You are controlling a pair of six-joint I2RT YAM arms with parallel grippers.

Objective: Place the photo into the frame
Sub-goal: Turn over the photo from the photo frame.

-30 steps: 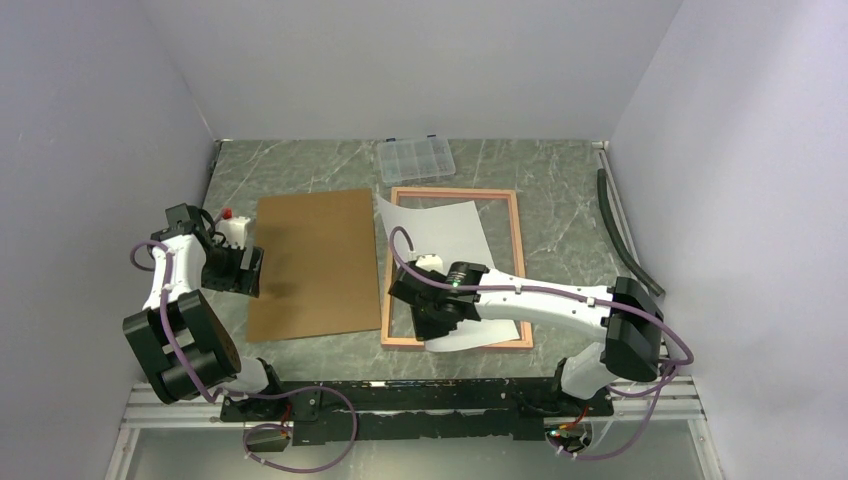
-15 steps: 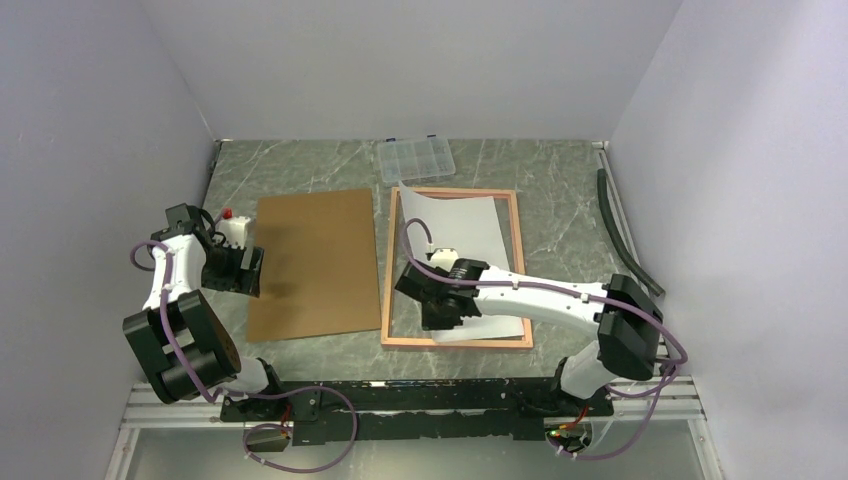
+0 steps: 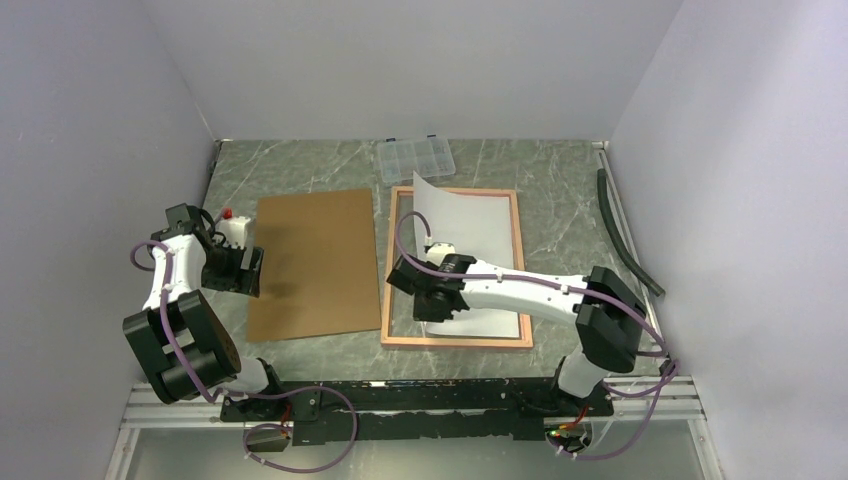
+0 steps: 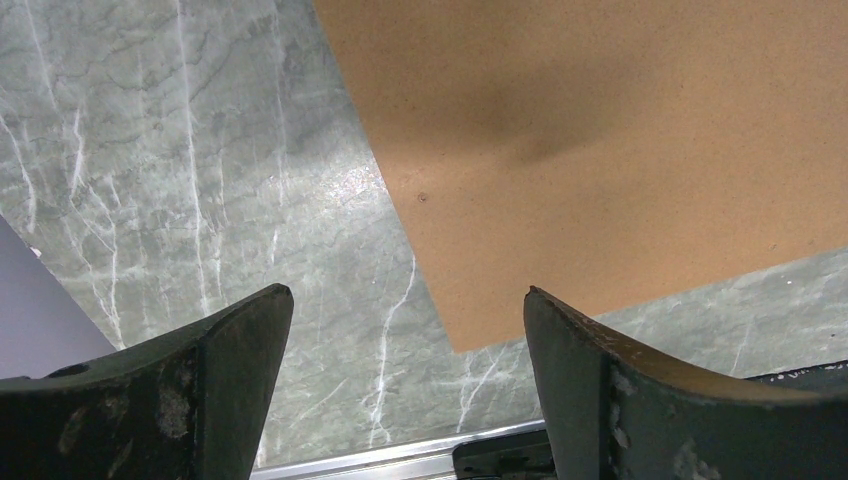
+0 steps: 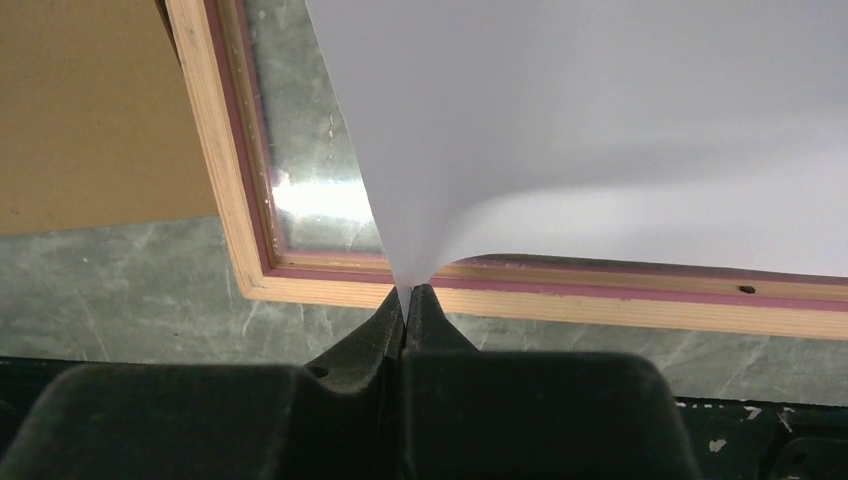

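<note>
The right gripper [image 5: 405, 295] is clamped shut on the near left corner of the photo [image 3: 470, 235], pinching the sheet just above the near rail of the frame [image 3: 518, 262] on the marble table [image 3: 560, 165]. The photo, white side up, drapes across the frame's pane, its far left corner curling up past the far rail. The left gripper [image 4: 405, 310] hovers with jaws spread wide and holding nothing, at the left edge of the brown board [image 3: 312, 262], which lies flat just beside the frame. A clear box [image 3: 414, 158] sits near the frame's far rail
</note>
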